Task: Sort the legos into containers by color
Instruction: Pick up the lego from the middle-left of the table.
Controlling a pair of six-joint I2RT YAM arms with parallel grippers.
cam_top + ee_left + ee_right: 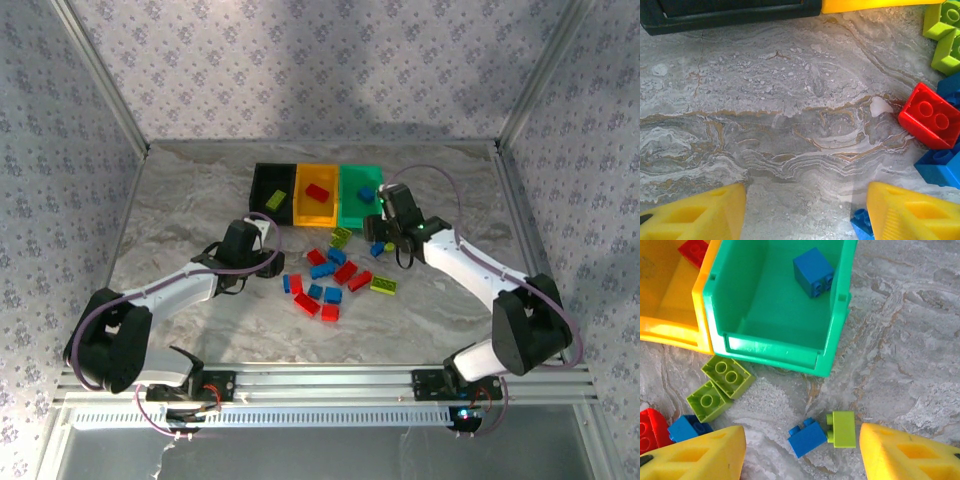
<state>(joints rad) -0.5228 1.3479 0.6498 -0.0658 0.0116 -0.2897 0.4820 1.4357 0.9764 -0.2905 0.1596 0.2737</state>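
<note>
Legos (345, 272) lay scattered before the containers (318, 213). The left gripper (806, 192) and right gripper (801, 432) both hovered, jaws spread and empty.

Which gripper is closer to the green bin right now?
Right. The right gripper hovers just in front of the green bin's near wall, by a blue brick and a lime brick. The left gripper is farther left, in front of the black bin.

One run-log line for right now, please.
left gripper open over bare marble table | right gripper open above blue plastic brick and lime-green plastic brick near teal-green plastic bin | sorting unfinished
</note>
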